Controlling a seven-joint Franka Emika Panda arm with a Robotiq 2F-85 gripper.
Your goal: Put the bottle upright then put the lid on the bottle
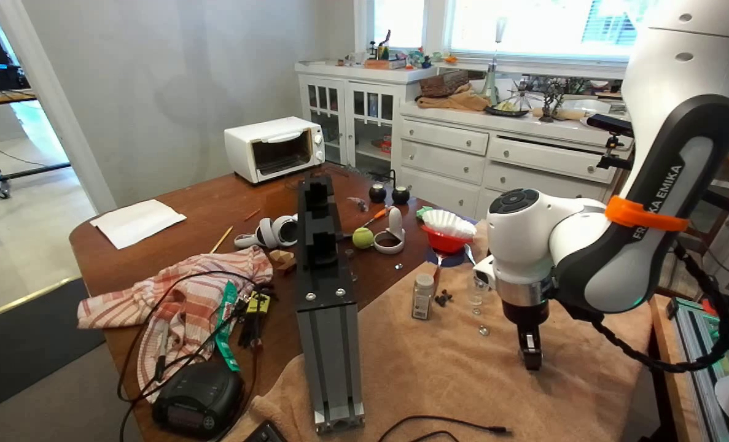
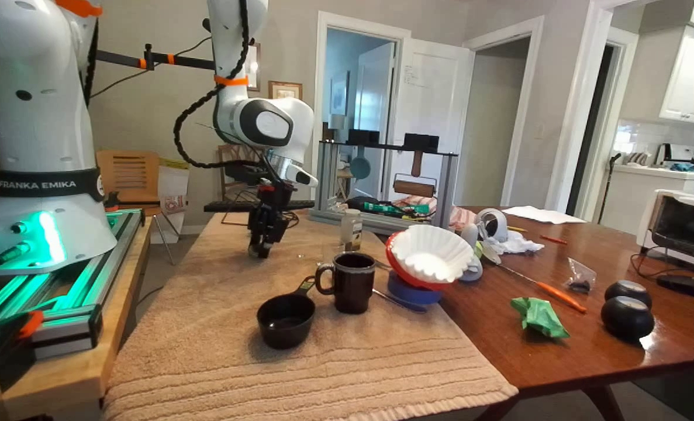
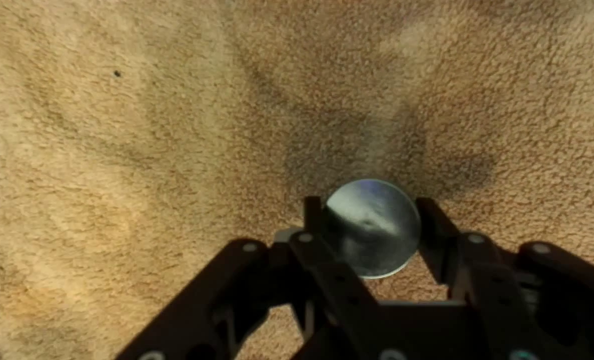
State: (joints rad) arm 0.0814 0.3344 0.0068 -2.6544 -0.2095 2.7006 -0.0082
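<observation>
In the wrist view, the lid (image 3: 377, 240) is a shiny dark-grey disc between the two black fingers of my gripper (image 3: 370, 206), which has closed against its sides. Both exterior views show the gripper (image 1: 530, 361) pointing down, low over the tan towel; whether the fingertips touch the cloth I cannot tell. The lid is too small or hidden to make out there. A small greyish see-through bottle (image 1: 422, 299) with a pale label stands upright on the towel, well apart from the gripper. It also shows in an exterior view as a bottle (image 2: 351, 230) behind the mug.
Between gripper and bottle is a clear stemmed glass (image 1: 477, 293), with a small dark cross-shaped piece (image 1: 443, 298) nearby. A dark mug (image 2: 354, 286), a black measuring cup (image 2: 286, 321) and a red bowl (image 1: 445, 242) share the table. A tall metal rack (image 1: 330, 350) stands beyond the bottle.
</observation>
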